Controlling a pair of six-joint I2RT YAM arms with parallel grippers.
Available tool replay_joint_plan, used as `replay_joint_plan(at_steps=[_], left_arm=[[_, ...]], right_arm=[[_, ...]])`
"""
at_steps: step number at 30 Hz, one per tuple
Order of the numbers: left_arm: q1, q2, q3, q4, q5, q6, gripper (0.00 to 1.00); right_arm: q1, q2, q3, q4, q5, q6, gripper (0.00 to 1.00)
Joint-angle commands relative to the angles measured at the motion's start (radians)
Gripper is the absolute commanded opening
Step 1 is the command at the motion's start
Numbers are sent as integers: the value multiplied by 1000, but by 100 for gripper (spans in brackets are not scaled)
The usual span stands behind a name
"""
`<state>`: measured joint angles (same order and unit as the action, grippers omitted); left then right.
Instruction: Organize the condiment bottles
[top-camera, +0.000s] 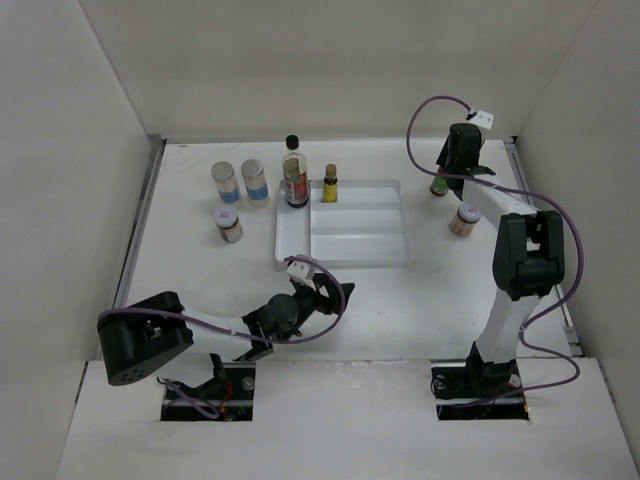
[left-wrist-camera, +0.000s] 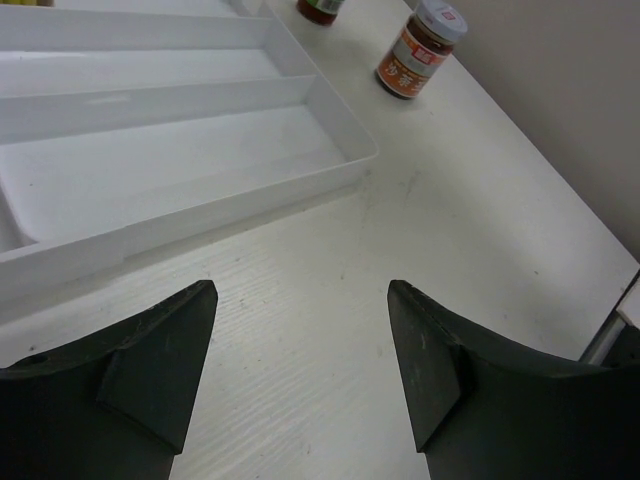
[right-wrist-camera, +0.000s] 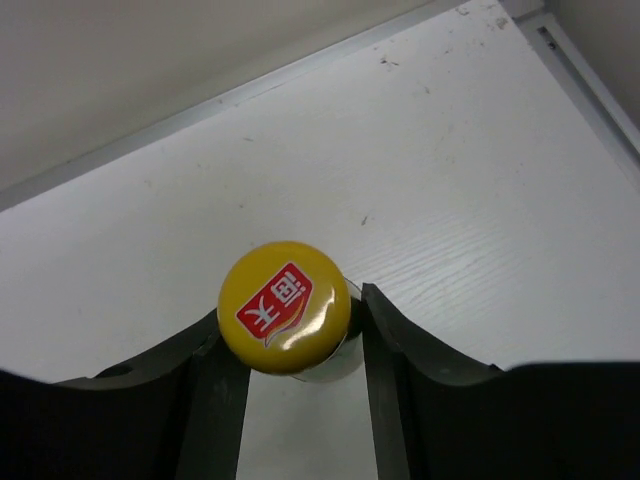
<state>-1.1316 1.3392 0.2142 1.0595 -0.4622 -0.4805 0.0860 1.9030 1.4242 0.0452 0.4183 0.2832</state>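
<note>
Right gripper (right-wrist-camera: 292, 318): fingers closed against the neck of the yellow-capped sauce bottle (right-wrist-camera: 285, 306), which is upright near the far right corner of the table (top-camera: 420, 300), apart from the divided white tray (top-camera: 360, 245). Left gripper (left-wrist-camera: 300, 330): jaws apart with nothing between them, low over the table by the tray's near edge. A tall black-capped bottle (top-camera: 294, 172) and a small yellow bottle (top-camera: 329, 184) stand at the tray's far edge. A pale-lidded spice jar (top-camera: 464, 219) stands to its right, and two shakers (top-camera: 255, 182) and a short jar (top-camera: 229, 224) to its left.

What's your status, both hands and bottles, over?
Left hand open, empty. Right hand shut on yellow-capped bottle, far right. Nothing between it and tray.
</note>
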Motion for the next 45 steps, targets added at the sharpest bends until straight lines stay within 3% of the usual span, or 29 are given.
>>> replay_joint_plan(at_steps=[1,4,10,15,23,36,42,45], left_arm=[[0,6,48,102,40,-9,68],[8,12,48,102,36,-10,68],[14,17,37,120,22,-20,68],[25,18,28,109,-29,-55,68],[43,32,21,108,-18,-98,69],[65,60,24,108,14,-132,69],[77,83,33,108,43,-145,69],[79,74,31,108,50,-147,69]], right_arm=[[-2,-2,56,88,13,-18,39],[1,-71,24,126,39,-22,29],[60,-255,-14,163,51,-53,28],[152,-308,-54,189,17,-30,28],[261,-242,-48,222,4,4,29],[300,-157,-129,315,-21,36,30],[300,-127,-182,343,-18,37,38],[310,-119,-209,351,-10,33,48]])
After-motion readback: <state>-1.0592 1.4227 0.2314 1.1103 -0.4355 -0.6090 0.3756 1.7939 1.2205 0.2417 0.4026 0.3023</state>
